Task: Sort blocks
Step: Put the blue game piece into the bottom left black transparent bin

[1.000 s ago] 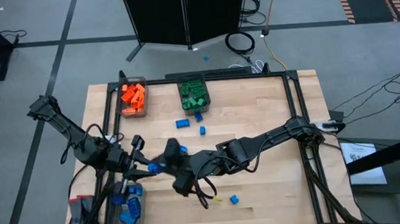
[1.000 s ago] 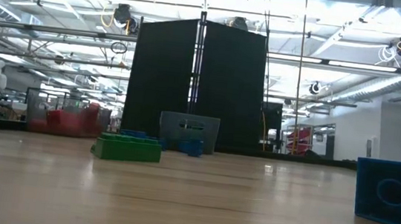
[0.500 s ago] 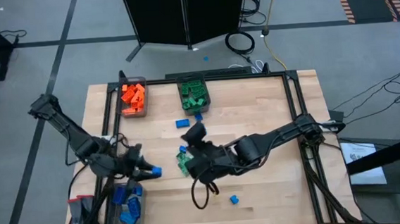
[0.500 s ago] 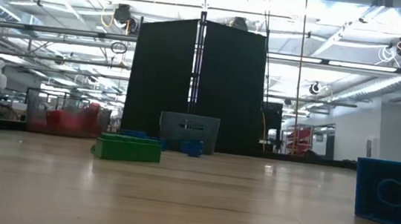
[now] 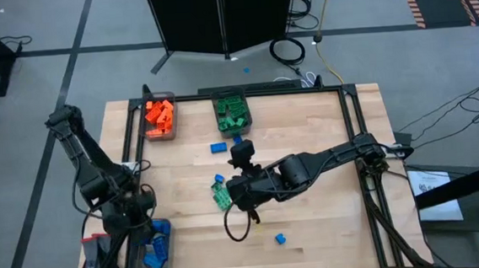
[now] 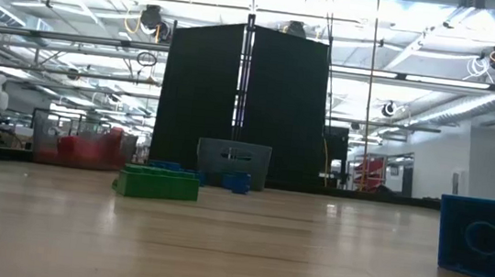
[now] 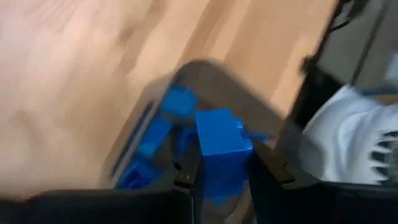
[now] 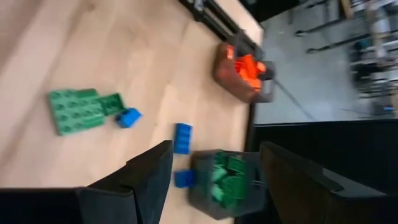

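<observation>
Light wood table [image 5: 308, 146], grey floor, black partition [image 6: 242, 101] behind. My left gripper [image 7: 225, 168] is clamped on a blue block [image 7: 221, 149] over the blue bin [image 5: 150, 248]; its long axis I can't judge through the blur. Right gripper [image 8: 211, 165] is mid-table, fingers spread and empty, above a flat green block [image 5: 223, 198].

a pale wooden table [image 5: 308, 146] in a black frame stands on grey floor. three dark translucent bins sit on it: two side by side at the far edge [image 5: 159, 121] [image 5: 232, 111], one at the near left corner [image 5: 150, 252]. a tall black panel [image 6: 242, 101] rises behind, with coiled cable [image 5: 287, 49] beside it.
</observation>
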Tool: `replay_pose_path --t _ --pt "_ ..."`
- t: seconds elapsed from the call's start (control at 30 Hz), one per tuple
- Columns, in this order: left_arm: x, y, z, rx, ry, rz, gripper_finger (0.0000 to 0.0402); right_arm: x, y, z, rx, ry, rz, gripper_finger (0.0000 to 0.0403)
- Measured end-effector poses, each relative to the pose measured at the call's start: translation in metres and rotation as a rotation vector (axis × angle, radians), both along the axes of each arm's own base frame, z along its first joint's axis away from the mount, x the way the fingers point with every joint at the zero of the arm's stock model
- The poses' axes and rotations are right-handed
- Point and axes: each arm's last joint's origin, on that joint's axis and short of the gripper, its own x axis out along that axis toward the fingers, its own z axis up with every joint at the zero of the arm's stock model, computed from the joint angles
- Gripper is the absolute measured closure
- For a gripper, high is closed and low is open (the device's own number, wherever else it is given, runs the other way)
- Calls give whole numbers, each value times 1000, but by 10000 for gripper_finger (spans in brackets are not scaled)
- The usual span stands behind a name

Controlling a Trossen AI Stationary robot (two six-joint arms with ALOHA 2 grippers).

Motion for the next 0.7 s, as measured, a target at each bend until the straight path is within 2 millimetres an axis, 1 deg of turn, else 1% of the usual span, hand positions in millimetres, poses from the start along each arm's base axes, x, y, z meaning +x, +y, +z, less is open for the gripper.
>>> replay_pose_path --t 0.1,0.23,0.3,0.4,0.5,0.6,0.7 --pt "-6 -1 -4 12 81 -41 322 4 -11 -4 74 23 2 167" --pt "-10 -10 -6 -23 146 -124 313 10 -30 -18 145 87 -1 167" --pt "-10 -16 -7 -46 150 -149 298 13 -39 -26 175 110 -5 167" --pt "-7 -25 -7 -82 109 -196 268 17 -54 -38 214 151 -17 167" --pt "-4 -33 -9 -74 50 -244 239 23 -68 -49 263 159 -24 167" --pt "-1 -38 -12 -65 31 -268 216 28 -84 -59 303 163 -26 167" --pt "0 -41 -14 -57 39 -265 200 33 -100 -69 283 152 -19 167"
